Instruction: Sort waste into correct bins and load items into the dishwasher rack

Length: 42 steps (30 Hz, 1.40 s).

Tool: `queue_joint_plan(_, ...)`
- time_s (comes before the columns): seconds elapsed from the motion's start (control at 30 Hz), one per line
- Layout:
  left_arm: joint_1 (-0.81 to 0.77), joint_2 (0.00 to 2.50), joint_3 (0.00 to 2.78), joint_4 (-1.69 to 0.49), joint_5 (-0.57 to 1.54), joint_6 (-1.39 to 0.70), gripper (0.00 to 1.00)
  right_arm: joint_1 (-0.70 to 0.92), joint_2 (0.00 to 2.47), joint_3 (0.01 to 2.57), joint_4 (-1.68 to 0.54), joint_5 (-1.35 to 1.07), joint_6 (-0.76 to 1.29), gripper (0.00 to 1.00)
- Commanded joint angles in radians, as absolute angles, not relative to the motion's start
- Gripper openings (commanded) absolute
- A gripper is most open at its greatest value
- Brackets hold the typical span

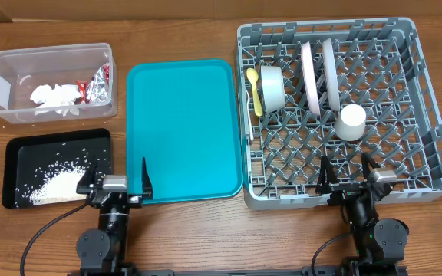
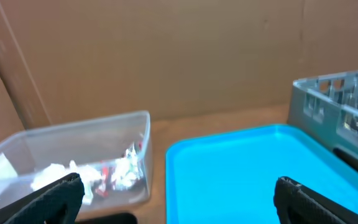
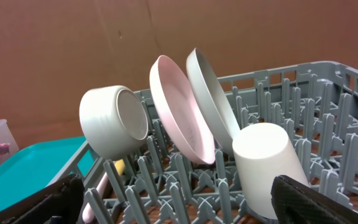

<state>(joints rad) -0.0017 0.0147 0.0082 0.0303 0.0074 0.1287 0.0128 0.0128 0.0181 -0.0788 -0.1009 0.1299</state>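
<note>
The clear tub (image 1: pixel 52 52) at the back left holds a crumpled white napkin (image 1: pixel 56 96) and a foil wrapper (image 1: pixel 98 83). White grains (image 1: pixel 60 182) lie in the black tray (image 1: pixel 29 157). The grey rack (image 1: pixel 324 29) on the right carries a pale bowl (image 1: pixel 272 86), a yellow spoon (image 1: pixel 254 90), two upright plates (image 1: pixel 311 77) (image 1: pixel 330 73) and a white cup (image 1: pixel 351 123). My left gripper (image 1: pixel 118 178) (image 2: pixel 179 186) stands open at the teal tray's near edge, holding nothing. My right gripper (image 1: pixel 347 172) (image 3: pixel 179 186) is open over the rack's front edge, just short of the cup (image 3: pixel 269 162).
The large teal tray (image 1: pixel 181 130) lies between the bins and the rack, with nothing on it. A pale utensil handle (image 3: pixel 101 186) lies low among the rack pegs under the bowl (image 3: pixel 114 121). Brown cardboard walls stand behind the table.
</note>
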Motion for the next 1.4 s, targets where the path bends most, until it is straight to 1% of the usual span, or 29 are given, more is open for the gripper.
queue_joint_plan(0.0, 0.006, 0.004, 0.005, -0.055, 0.004, 0.111, 1.0, 0.006, 0.006, 0.008, -0.073, -0.103, 0.13, 1.0)
queue_joint_plan(0.03, 0.006, 0.005, 0.005, -0.086, 0.003, 0.111, 1.0, 0.006, 0.006, 0.008, -0.073, -0.103, 0.13, 1.0)
queue_joint_plan(1.37, 0.006, 0.012, 0.006, -0.078, 0.004, 0.111, 1.0, 0.006, 0.006, 0.008, -0.073, -0.103, 0.13, 1.0)
